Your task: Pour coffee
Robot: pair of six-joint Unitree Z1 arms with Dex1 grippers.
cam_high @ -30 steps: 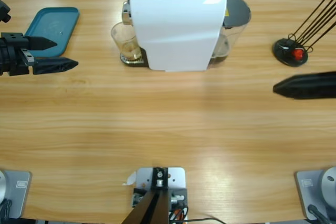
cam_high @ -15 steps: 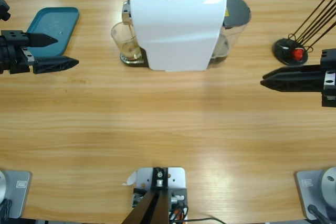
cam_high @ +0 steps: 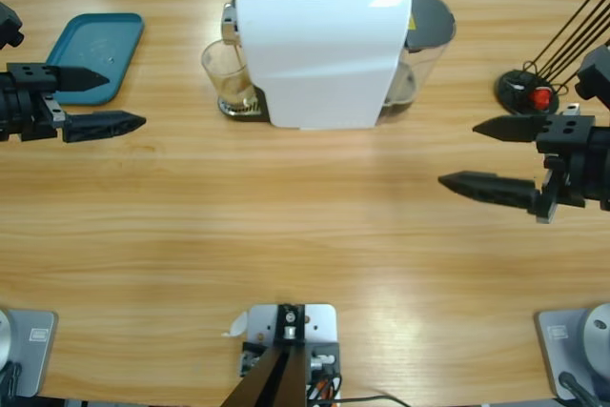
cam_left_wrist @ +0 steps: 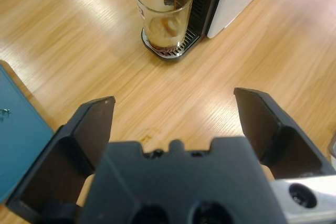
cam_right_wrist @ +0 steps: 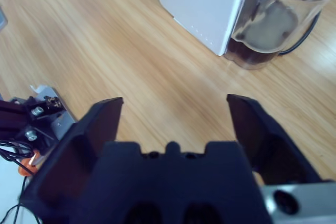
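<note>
A clear glass (cam_high: 227, 75) stands on the drip tray under the spout of the white coffee machine (cam_high: 319, 50). In the left wrist view a thin dark stream runs into the glass (cam_left_wrist: 164, 11), where a little brown coffee (cam_left_wrist: 164, 29) with tan foam lies at the bottom. My left gripper (cam_high: 116, 99) hovers open well to the left of the glass, jaws (cam_left_wrist: 175, 100) pointing at it with nothing between them. At the right of the table my right gripper (cam_high: 460, 153) is open and empty, and its wrist view (cam_right_wrist: 173, 100) faces the machine's white side (cam_right_wrist: 207, 1).
A teal tray (cam_high: 91, 52) lies at the far left, just behind the left gripper. The machine's clear water tank (cam_right_wrist: 273, 17) sits at its right rear. A black base with a red part and thin rods (cam_high: 527, 94) stands at the far right.
The right gripper has come in from the right edge toward the table's middle, and its two jaws now show spread apart. The left gripper has barely shifted.
</note>
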